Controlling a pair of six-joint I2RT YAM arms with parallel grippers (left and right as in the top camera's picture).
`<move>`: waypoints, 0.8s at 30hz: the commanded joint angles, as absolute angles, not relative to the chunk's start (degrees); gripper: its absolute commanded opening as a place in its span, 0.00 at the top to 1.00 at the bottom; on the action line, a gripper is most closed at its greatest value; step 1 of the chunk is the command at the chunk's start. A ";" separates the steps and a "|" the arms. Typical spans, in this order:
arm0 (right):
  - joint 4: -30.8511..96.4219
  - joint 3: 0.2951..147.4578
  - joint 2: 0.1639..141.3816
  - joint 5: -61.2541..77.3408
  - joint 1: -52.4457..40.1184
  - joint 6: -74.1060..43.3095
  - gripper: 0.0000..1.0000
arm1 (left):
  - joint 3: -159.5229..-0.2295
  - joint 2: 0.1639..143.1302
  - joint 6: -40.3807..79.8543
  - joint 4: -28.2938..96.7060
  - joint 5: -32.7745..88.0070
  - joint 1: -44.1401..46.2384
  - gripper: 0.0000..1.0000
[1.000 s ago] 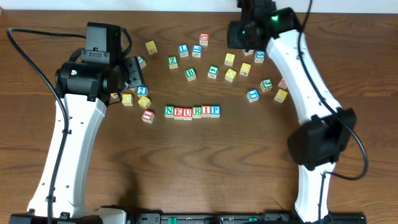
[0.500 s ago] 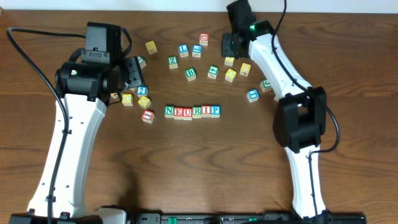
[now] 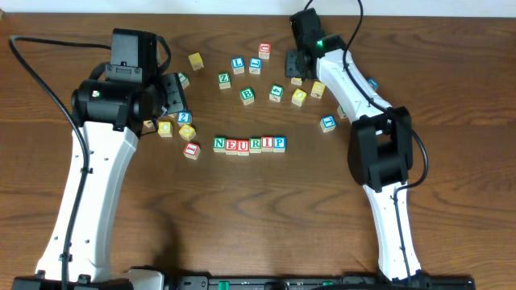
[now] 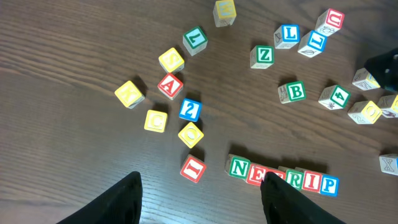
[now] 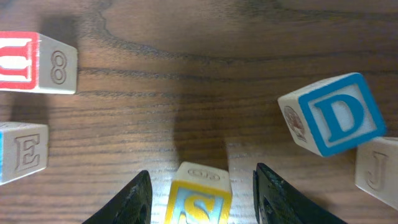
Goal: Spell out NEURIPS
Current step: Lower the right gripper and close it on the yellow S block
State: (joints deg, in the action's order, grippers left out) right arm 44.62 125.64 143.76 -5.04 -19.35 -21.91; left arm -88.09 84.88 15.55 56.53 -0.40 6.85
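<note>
Six wooden letter cubes stand in a row reading NEURIP (image 3: 248,144) at the table's middle; the left wrist view shows the NEURIP row (image 4: 283,176) partly behind a finger. A yellow-framed S cube (image 5: 199,198) sits on the table between the fingers of my right gripper (image 5: 202,202), which is open with a gap on each side of the cube. From overhead, the right gripper (image 3: 295,71) is low over the loose cubes at the back. My left gripper (image 4: 202,211) is open with nothing in it, hovering at left (image 3: 176,95) above other loose cubes.
Beside the S cube lie a blue D cube (image 5: 333,115), a J cube (image 5: 379,171), a red U cube (image 5: 37,62) and an E cube (image 5: 22,152). A spare red I cube (image 3: 191,150) and several yellow cubes lie left of the row. Z (image 3: 224,79) and B (image 3: 247,95) lie behind it.
The right arm has swung left and down over the back cubes, and its gripper has settled around the S cube. The left arm has not moved.
</note>
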 commanded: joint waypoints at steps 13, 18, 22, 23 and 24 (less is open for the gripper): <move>44.84 126.93 146.78 -6.50 -19.59 -23.49 0.57 | -88.36 85.38 15.00 56.51 -1.39 6.66 0.40; 44.75 126.96 146.80 -6.52 -19.57 -23.57 0.65 | -88.36 85.43 15.00 56.51 -1.39 6.66 0.40; 44.69 126.98 146.80 -6.52 -19.46 -23.55 0.72 | -88.36 85.52 15.00 56.51 -1.39 6.66 0.39; 44.73 126.98 146.80 -6.52 -19.49 -23.55 0.73 | -88.36 85.58 15.00 56.51 -1.39 6.66 0.39; 44.71 126.98 146.80 -6.52 -19.49 -23.55 0.73 | -88.36 85.62 15.00 56.51 -1.39 6.66 0.40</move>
State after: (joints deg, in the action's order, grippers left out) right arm 44.82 125.69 145.80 -5.85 -19.35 -23.42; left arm -88.09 84.88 15.55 56.53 -0.40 6.85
